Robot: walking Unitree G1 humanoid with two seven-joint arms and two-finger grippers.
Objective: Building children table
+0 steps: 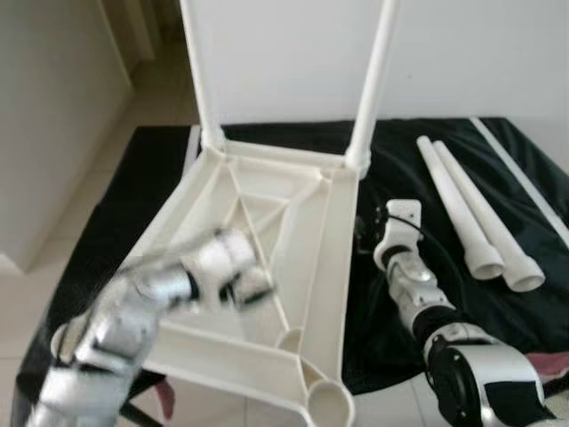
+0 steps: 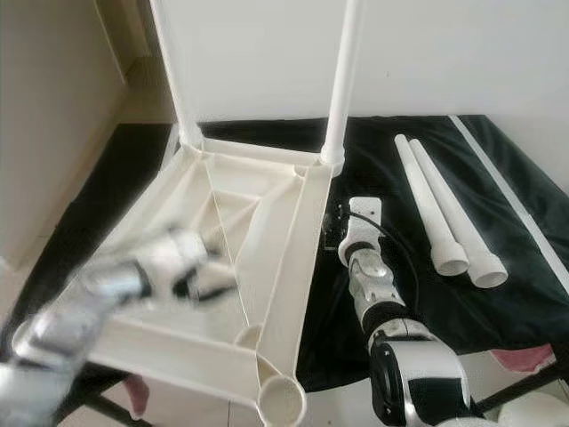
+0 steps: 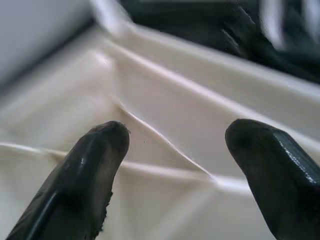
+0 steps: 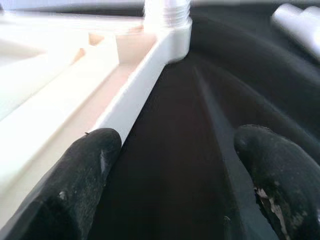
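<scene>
Upturned white table frame on a black cloth, both claws open.

The table frame (image 1: 267,267) lies underside up on the black cloth (image 1: 427,294), two legs (image 1: 373,80) standing in its far corners, their tops cut off. Two loose legs (image 1: 476,218) lie side by side on the cloth, off to the right. The left claw (image 3: 175,150), motion-blurred in the head views, hovers open over the ribbed underside. The right claw (image 4: 172,170) gapes above the cloth just beside the frame's right edge.
</scene>
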